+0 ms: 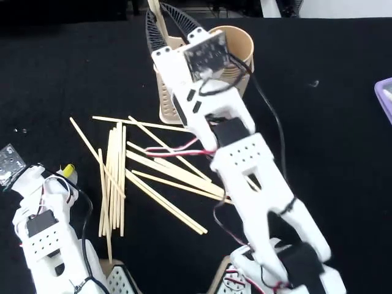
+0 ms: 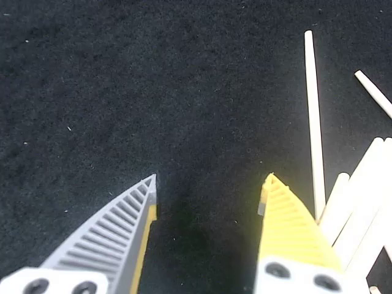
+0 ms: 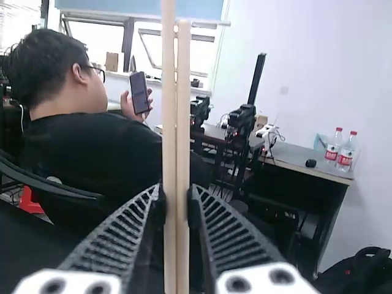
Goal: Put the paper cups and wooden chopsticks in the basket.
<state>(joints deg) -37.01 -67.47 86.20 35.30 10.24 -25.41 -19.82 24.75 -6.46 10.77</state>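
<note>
You can see two paper cups [image 1: 242,41]. You have two chopsticks [image 3: 174,122] held up high, and more than ten loose chopsticks [image 1: 115,184] on the tabletop [image 1: 324,159].

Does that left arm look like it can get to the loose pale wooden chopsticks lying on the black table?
Probably yes: its jaws stand open just beside the pale wooden chopsticks, with only bare black table between them.

The white right robot arm [image 1: 251,171] hides big parts of the tan paper cups [image 1: 239,46]. Some pale wooden chopsticks [image 1: 177,174] slip under it too. The purple basket [image 1: 384,95] is cut off at the edge. The two thin wooden sticks [image 3: 175,92] pinched in the black ridged gripper [image 3: 176,187] run off the top.
</note>
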